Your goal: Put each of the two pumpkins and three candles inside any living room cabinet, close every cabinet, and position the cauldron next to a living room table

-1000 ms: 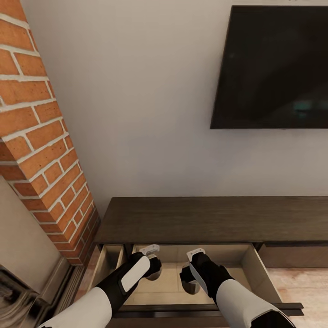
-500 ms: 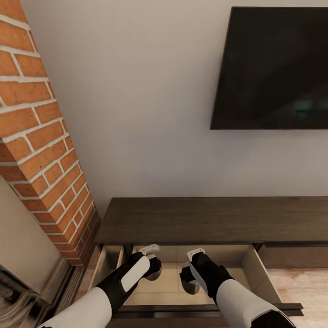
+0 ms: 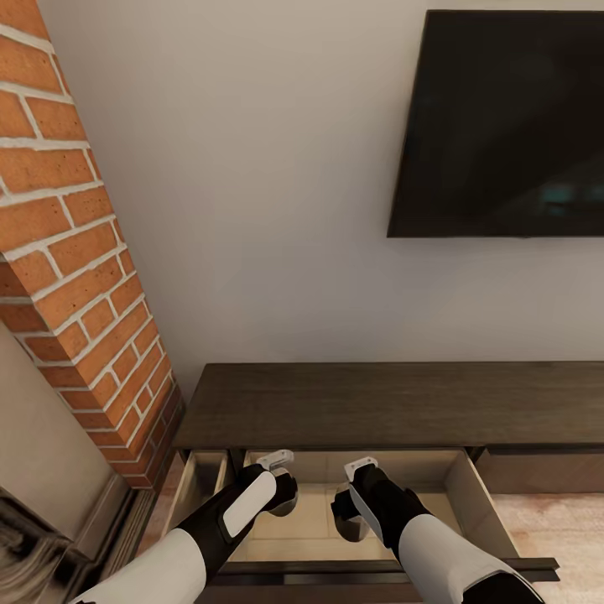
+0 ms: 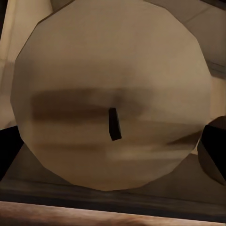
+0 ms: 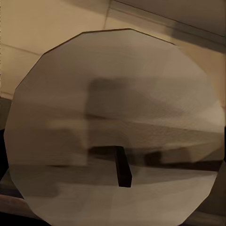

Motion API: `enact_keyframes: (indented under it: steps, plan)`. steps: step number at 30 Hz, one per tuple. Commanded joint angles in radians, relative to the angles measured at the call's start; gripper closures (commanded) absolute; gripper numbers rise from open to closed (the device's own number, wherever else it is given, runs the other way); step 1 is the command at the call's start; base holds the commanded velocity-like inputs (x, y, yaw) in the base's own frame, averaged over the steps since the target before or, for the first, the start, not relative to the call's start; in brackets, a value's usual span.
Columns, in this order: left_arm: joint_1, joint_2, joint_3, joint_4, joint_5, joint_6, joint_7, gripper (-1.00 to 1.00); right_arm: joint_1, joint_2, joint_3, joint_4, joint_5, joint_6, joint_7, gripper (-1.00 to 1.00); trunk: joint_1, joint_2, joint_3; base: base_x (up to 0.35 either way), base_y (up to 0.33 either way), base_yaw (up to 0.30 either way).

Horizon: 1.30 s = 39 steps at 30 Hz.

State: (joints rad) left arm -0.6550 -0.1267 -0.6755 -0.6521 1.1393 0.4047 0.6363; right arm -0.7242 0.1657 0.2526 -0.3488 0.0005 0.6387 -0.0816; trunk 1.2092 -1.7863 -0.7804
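A pale wall (image 3: pixel 268 210) fills the far side, with a dark screen (image 3: pixel 503 126) cut off at the right edge and a brick column (image 3: pixel 67 252) cut off at the left. Below them the long dark cabinet (image 3: pixel 394 403) runs off the right edge; its drawer (image 3: pixel 482 512) stands pulled out toward the robot, pale inside, with open floor of the drawer between and beyond the two arms.

Both arms reach down into the drawer. The left gripper (image 3: pixel 283 495) and the right gripper (image 3: pixel 352 512) are hidden by their own wrists, so I cannot tell whether either is clenched or released. Each wrist view looks straight onto a candle's round top with its dark wick: left candle (image 4: pixel 110 94), right candle (image 5: pixel 115 127), both inside the drawer.

Nothing has moved since a second ago.
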Motion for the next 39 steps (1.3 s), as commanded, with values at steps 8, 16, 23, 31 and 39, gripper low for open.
enact_keyframes:
  steps: [8,16,23,31,39]
  plan:
    - [0.0,0.004,0.011,0.001,0.172,0.004,0.002,1.0,-0.026,0.006,0.0,0.002,-0.004,0.011,-0.008,1.0,0.019,-0.035,-0.016,0.0,0.0,0.0]
    - [-0.004,0.004,0.015,0.001,0.21,0.049,0.175,1.0,-0.114,0.009,-0.002,0.058,-0.011,0.093,-0.058,1.0,0.05,-0.091,-0.041,0.0,0.0,0.0]
    - [-0.018,0.003,0.016,-0.004,0.212,0.052,0.206,1.0,-0.117,0.009,-0.006,0.057,-0.008,0.107,-0.066,1.0,0.077,-0.14,-0.063,0.0,0.0,0.0]
    - [-0.026,0.002,0.016,-0.009,0.211,0.051,0.207,1.0,-0.113,0.009,-0.008,0.058,-0.008,0.108,0.003,1.0,0.107,-0.196,-0.088,0.0,0.0,0.0]
    - [-0.025,0.001,0.016,0.0,0.213,0.044,0.203,1.0,-0.103,0.009,-0.008,0.094,-0.008,0.097,0.073,1.0,0.138,-0.252,-0.113,0.0,0.0,0.0]
